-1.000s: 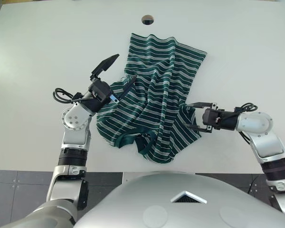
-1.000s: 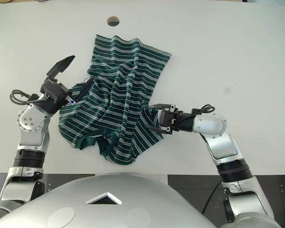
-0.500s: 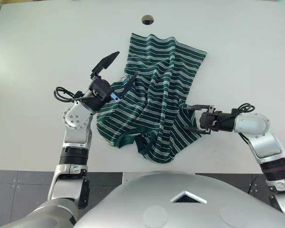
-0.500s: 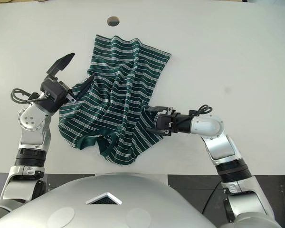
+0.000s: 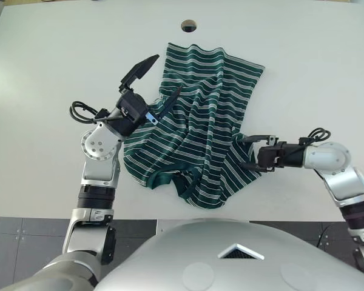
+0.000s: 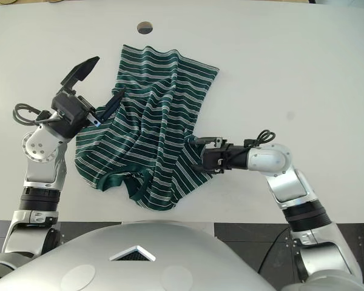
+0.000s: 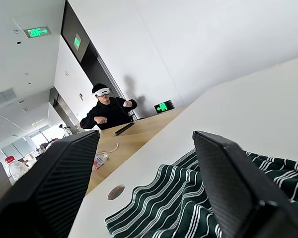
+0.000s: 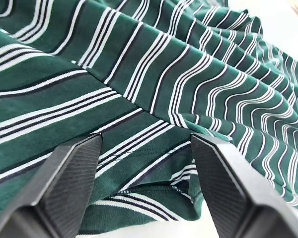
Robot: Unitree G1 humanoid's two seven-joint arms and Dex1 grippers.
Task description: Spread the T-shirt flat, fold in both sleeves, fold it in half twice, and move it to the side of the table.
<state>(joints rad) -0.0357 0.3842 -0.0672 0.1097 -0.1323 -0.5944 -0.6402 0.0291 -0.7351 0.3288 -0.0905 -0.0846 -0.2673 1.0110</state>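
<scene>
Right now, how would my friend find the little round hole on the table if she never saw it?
Start with the big white table. In its middle lies a crumpled green T-shirt with white stripes; look just beyond its far edge. The hole is a small dark circle in the tabletop, apart from the cloth, plain where the T-shirt is striped.

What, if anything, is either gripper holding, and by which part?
Nothing is held. The left gripper is open above the left edge of the T-shirt; the right gripper is open at its right edge.
</scene>
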